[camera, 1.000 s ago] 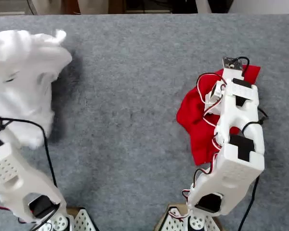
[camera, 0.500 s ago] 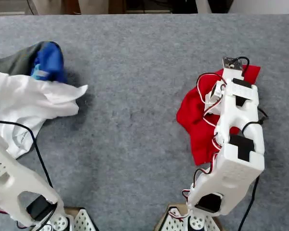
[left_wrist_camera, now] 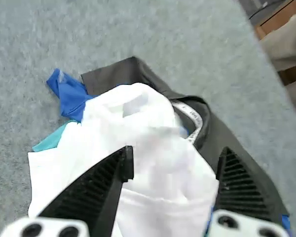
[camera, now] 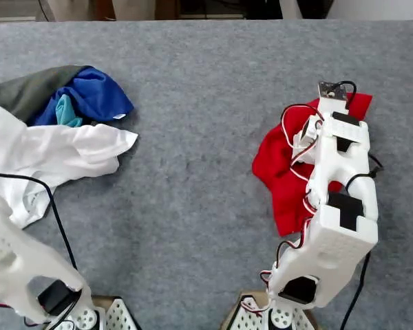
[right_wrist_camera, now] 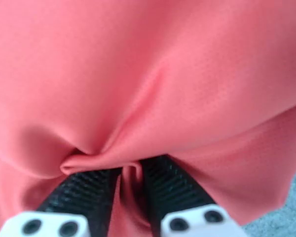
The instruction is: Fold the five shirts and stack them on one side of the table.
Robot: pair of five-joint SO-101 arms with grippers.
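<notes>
High view: folding not yet begun, with right fingers (right_wrist_camera: 89, 192) clenched on the red shirt (camera: 275, 172) mid-right and left fingers (left_wrist_camera: 103, 182) released above the white shirt (camera: 62, 155); the red one next needs spreading flat.

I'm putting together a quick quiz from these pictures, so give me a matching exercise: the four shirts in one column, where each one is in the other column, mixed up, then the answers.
Things:
1. white shirt
2. red shirt
3. blue shirt
4. grey shirt

Places:
A. pinched in the right gripper
B. bunched up in the left heap, teal cloth against it
C. back left, partly covered by another shirt
D. spread near the left edge, under the open left gripper

Pairs: 1-D, 2-A, 3-B, 4-C
</notes>
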